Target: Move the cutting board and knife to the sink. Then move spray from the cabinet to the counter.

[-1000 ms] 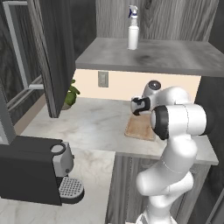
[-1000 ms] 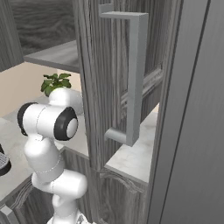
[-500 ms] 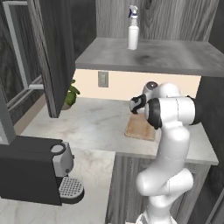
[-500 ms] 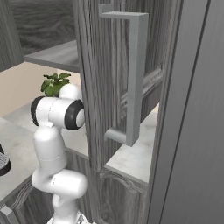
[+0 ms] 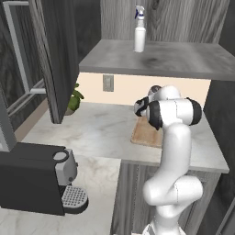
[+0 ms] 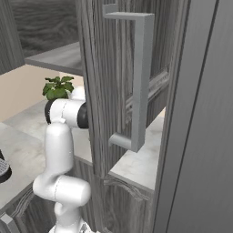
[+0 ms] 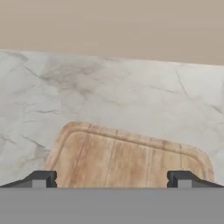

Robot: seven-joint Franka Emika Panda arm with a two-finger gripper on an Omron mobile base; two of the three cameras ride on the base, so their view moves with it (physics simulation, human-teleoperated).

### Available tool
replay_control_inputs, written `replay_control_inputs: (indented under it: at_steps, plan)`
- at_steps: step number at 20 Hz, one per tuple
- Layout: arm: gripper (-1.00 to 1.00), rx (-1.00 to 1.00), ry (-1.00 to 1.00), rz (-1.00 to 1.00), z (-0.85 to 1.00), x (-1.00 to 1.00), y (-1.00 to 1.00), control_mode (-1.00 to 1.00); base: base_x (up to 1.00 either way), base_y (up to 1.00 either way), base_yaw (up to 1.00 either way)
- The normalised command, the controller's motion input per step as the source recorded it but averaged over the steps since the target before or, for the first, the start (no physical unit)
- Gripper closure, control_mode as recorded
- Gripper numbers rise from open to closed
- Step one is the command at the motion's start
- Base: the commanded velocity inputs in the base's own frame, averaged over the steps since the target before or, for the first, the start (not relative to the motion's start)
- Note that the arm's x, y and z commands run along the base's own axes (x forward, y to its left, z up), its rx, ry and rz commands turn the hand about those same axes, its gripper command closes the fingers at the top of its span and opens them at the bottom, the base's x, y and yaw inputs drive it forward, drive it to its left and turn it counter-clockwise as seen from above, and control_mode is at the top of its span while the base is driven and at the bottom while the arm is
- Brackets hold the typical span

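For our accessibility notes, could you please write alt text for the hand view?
The open hand looks down at the far end of the cutting board, a light-brown wooden board with rounded corners lying flat on the marbled counter. A beige backsplash runs behind the counter.

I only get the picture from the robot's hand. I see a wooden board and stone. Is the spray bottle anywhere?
Observer: Yes, the spray bottle stands upright on the grey cabinet shelf, above the counter.
Operator: Is anything else on the counter?
Observer: A small green plant sits at the back, left of the cutting board.
Operator: What is near the left side?
Observer: A black coffee machine stands on the same counter to the left.
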Motion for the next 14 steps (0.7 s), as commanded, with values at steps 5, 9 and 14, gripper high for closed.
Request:
replay_control_inputs:
  at_steps: [5,9,14]
  plan:
    - [-1.00,0.01,0.00,0.00,-0.25,0.38,-0.07,-1.00,0.00,0.00,0.00]
    - [-1.00,0.01,0.00,0.00,-0.26,0.26,0.00,-1.00,0.00,0.00,0.00]
    - [-1.00,0.00,0.00,0.00,-0.31,0.29,0.00,-1.00,0.00,0.00,0.00]
